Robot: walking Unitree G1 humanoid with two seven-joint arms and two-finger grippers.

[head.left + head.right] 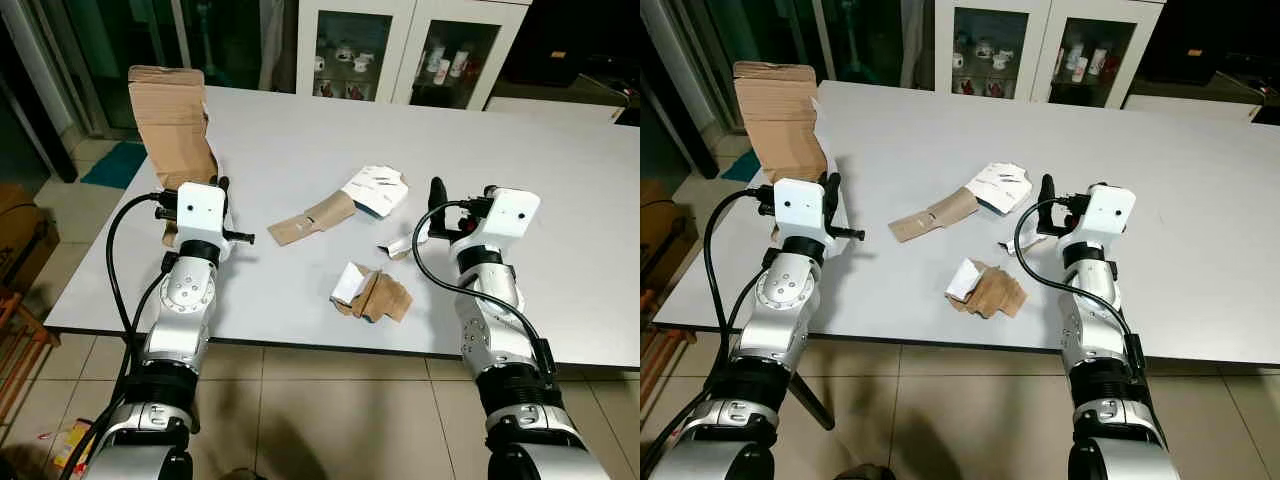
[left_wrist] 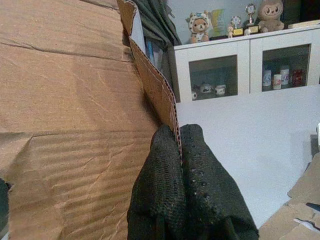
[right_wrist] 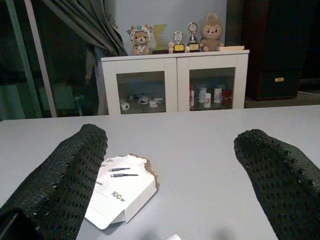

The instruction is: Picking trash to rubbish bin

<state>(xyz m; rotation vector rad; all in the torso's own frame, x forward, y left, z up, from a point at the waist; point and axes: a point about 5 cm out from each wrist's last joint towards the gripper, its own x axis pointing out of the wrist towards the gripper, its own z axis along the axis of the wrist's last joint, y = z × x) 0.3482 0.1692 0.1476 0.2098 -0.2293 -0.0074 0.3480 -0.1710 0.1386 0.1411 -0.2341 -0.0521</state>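
Two silver arms reach over a white table (image 1: 560,190) we stand against, on a beige tiled floor (image 1: 330,400). At twelve o'clock stands a white glass-fronted cabinet (image 1: 410,45) with cups inside.

Our left gripper (image 2: 180,145) has its fingers pressed together on the edge of a tall cardboard sheet (image 1: 172,125) at ten o'clock, standing upright with its long axis vertical.

Our right gripper (image 3: 170,165), fingers spread wide and holding nothing, hovers at two o'clock, near a torn white box (image 1: 376,190). A brown strip (image 1: 308,220) lies slantwise at centre; crumpled cardboard (image 1: 372,294) sits nearest us.
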